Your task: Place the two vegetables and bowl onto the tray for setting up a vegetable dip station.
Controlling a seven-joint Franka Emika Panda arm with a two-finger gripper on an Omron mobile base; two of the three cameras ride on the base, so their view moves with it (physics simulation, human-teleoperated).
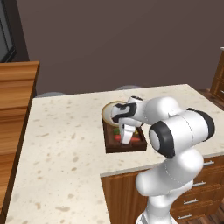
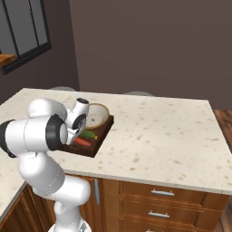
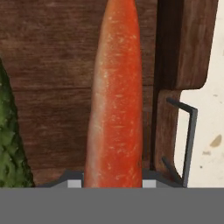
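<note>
The jaws grasp the red vegetable (image 3: 116, 100) over the tray (image 3: 52, 65), beside the green vegetable (image 3: 11, 144).

The arm (image 1: 175, 131) bends forward, claw (image 1: 126, 135) pointing straight down.

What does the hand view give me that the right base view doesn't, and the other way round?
Hand view alone: close-up surface detail. The red vegetable lies flat on the tray floor, beside the green vegetable, close to the tray's raised edge and cut-out handle.

Right base view alone: the wider layout. The bowl sits at the tray's far end, the tray lies on the speckled counter, drawers below, and the arm bends over the tray's near end.

Both: tray, red vegetable and green vegetable, both vegetables lying on the tray.
</note>
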